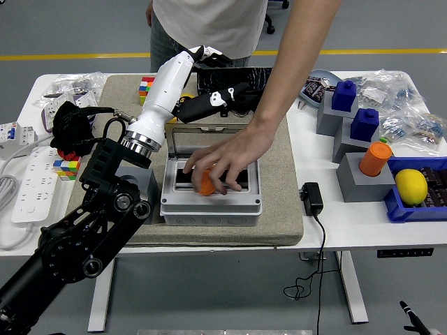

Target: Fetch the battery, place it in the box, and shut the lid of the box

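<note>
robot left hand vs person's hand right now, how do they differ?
The left hand is white with black fingers, raised over the table's far side, open and holding nothing. The person's hand is bare, reaching down into the grey box, fingers over the orange battery. Both are above the mat.

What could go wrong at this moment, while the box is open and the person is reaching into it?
1. The person's hand lies on the orange battery inside the grey box. Closing the raised lid now could pinch that hand.
2. The robot's left hand hangs over the far side of the box, close to the person's forearm; a move downwards could strike it.
3. The person may lift the battery out, which would undo the placing.
</note>
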